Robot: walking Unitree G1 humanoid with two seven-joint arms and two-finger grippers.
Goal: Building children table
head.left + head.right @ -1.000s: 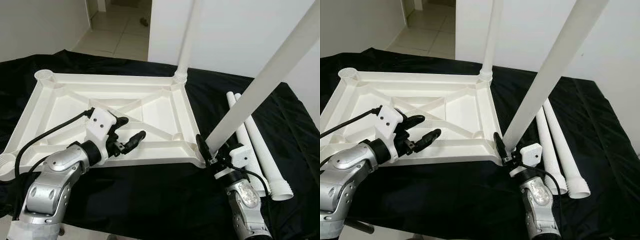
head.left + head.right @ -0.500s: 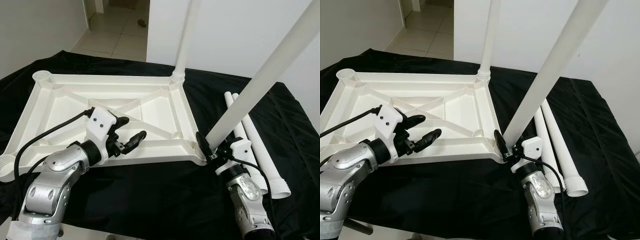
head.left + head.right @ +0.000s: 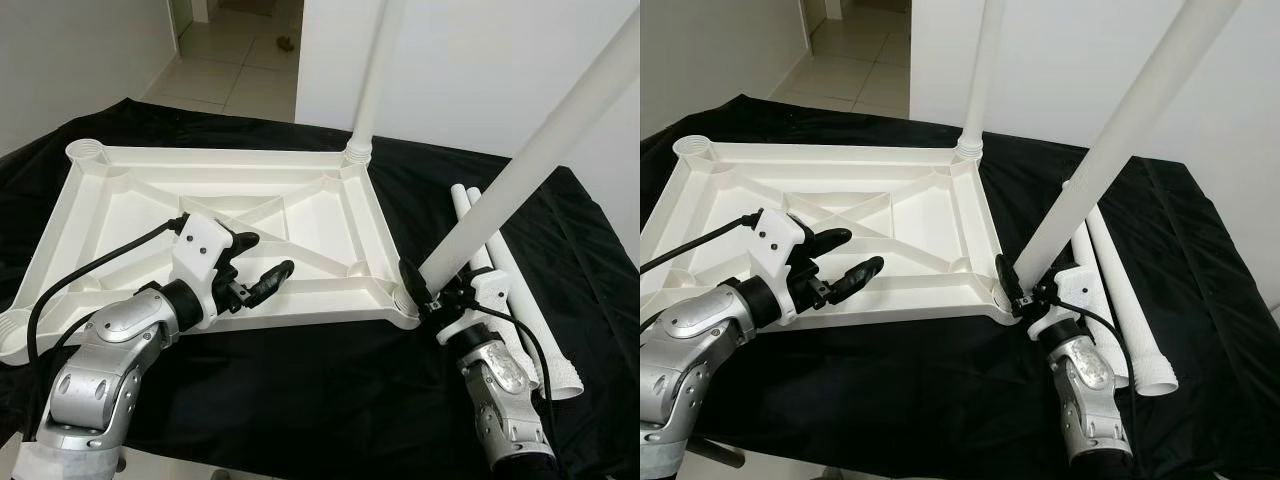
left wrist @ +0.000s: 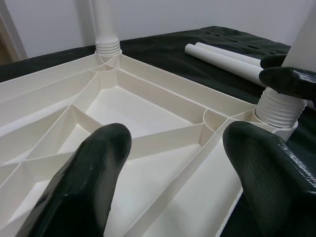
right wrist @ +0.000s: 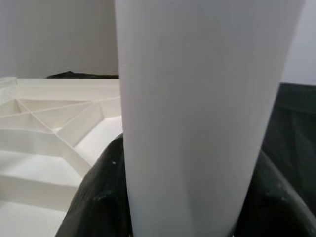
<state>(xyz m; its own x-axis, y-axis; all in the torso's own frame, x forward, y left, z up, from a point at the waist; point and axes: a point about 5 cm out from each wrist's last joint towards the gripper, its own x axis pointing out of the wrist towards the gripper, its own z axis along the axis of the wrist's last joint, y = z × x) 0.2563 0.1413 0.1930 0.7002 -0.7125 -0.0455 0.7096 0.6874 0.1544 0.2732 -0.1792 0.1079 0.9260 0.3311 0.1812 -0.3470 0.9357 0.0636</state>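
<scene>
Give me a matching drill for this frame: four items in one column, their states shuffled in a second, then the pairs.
Items:
1. left gripper
2. right gripper
3. far-corner leg
4. two spare legs

States:
A. lying on the black cloth
B. standing upright in its socket
C. open, over the tabletop underside
D. shut on the tilted leg at the near right corner

Pairs: 1-C, 2-D, 3-B, 4-A

Open left end effector (image 4: 173,187) above ribbed tabletop (image 4: 148,113).
</scene>
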